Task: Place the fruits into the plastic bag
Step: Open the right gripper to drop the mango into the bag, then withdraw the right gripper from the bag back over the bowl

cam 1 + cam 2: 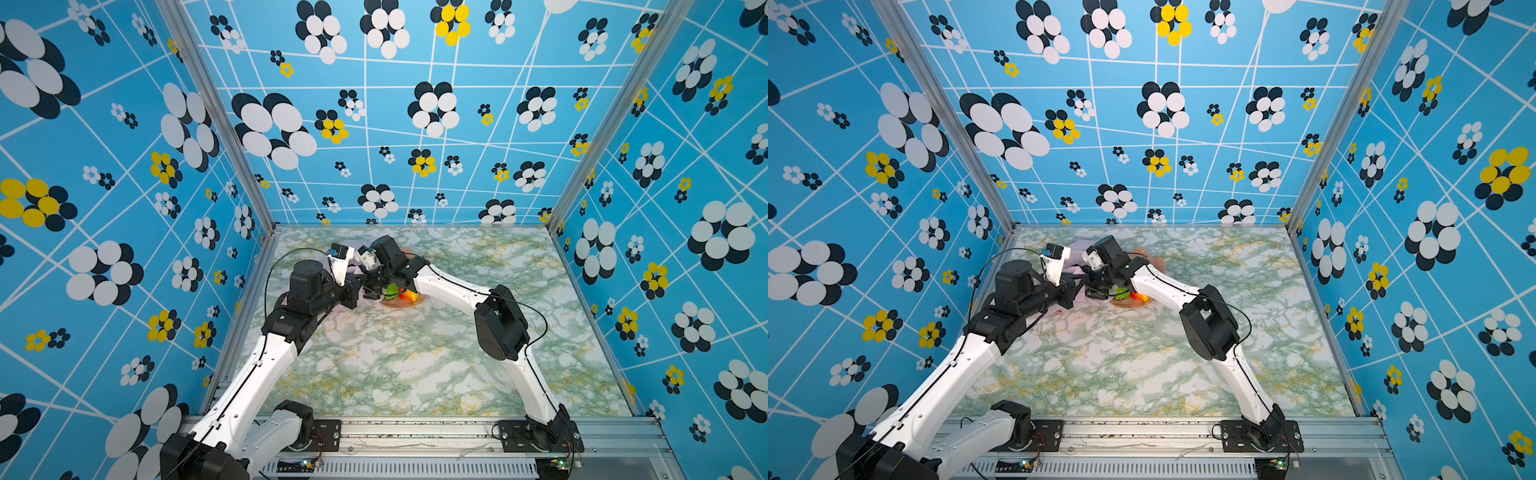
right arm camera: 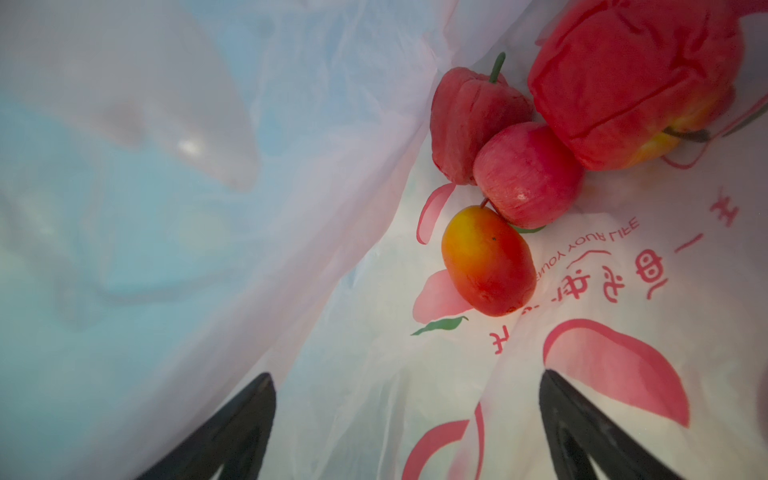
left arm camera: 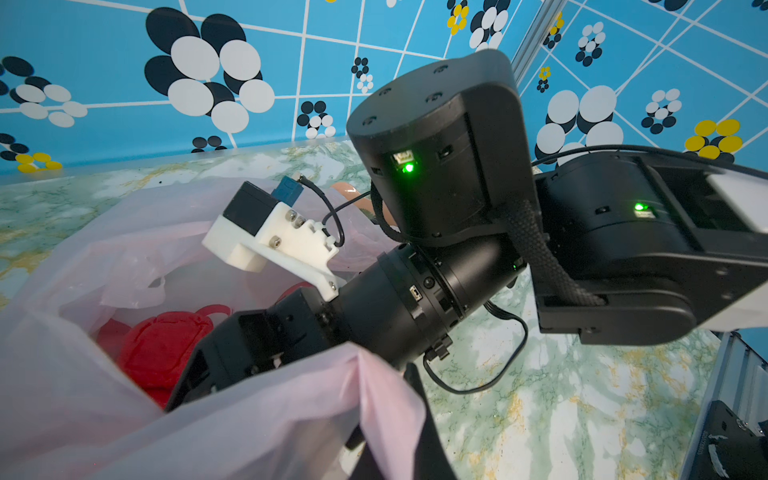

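Plastic bag [image 3: 137, 257]: lies on the tabletop [image 1: 415, 353], its mouth rim pinched in the closed left hand [image 3: 399, 415]. Right hand [image 2: 405, 386]: inside the bag, spread wide, holding nothing. Just ahead of it and untouched lie a mango-like fruit [image 2: 488, 259], a red apple [image 2: 528, 174] and a bumpy red fruit [image 2: 473, 124], clustered and touching one another.

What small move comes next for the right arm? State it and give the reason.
Probably draw the right gripper back out of the plastic bag. Its jaws stand open and empty, the mango-like fruit lies free on the bag's floor ahead of them, and a bumpy green fruit waits in the bowl.
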